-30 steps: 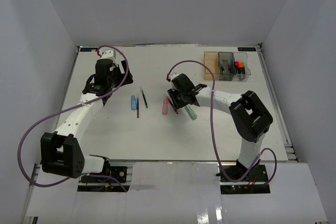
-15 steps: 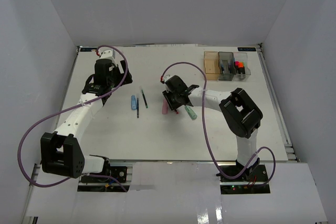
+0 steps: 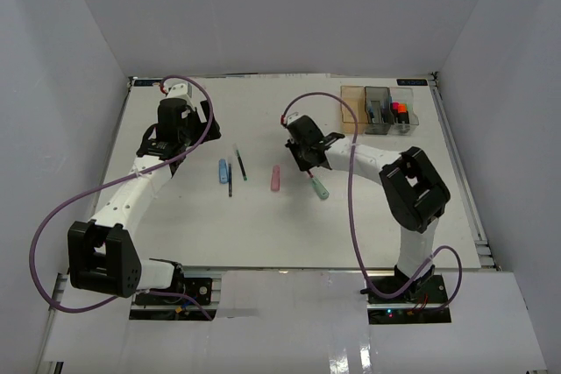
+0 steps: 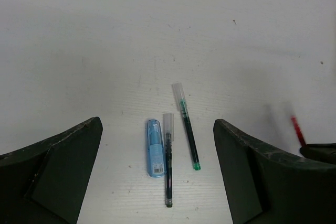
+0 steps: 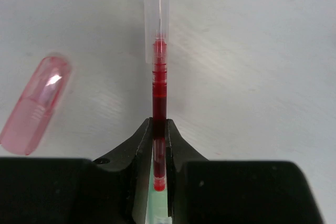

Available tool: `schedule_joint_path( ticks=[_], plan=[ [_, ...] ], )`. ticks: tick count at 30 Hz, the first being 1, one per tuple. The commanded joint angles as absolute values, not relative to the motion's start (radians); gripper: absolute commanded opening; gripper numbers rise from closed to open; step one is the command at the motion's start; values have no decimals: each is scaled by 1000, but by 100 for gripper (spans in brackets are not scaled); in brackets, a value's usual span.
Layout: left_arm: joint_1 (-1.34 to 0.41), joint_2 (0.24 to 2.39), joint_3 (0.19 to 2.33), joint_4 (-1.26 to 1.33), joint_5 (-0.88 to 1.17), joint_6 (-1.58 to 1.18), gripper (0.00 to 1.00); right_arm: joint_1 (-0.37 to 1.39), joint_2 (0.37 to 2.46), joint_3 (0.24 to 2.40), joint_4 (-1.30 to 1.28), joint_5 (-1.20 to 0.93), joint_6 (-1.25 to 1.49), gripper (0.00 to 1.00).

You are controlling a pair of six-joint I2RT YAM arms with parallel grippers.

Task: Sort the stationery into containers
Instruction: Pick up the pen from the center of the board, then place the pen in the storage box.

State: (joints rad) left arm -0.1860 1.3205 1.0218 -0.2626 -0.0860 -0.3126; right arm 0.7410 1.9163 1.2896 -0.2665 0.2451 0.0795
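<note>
My right gripper (image 5: 159, 129) is shut on a thin red pen (image 5: 159, 77) with a clear cap and holds it above the table. In the top view this gripper (image 3: 303, 153) sits mid-table, left of the containers (image 3: 378, 109), three joined bins that hold several items. A pink stick (image 3: 276, 178) (image 5: 35, 106) lies to its left, and a mint stick (image 3: 318, 187) lies under it. My left gripper (image 4: 157, 177) is open and empty above a blue stick (image 4: 156, 148), a dark pen (image 4: 168, 166) and a green pen (image 4: 188, 135).
White walls enclose the table on the left, back and right. The purple cables of both arms loop over the table. The containers stand at the back right near the table's edge.
My right gripper closed on the red pen beside the pink stick, lifted it, and moved right and back. The left arm has not moved.
</note>
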Motion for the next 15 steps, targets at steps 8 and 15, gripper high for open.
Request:
schedule_joint_path(
  ticks=[8, 15],
  plan=[
    [-179, 1298, 1034, -270, -83, -311, 98, 326, 1778, 1437, -276, 278, 5, 17],
    [-178, 1302, 1035, -270, -77, -311, 98, 170, 1917, 1615, -282, 198, -24, 22]
  ],
)
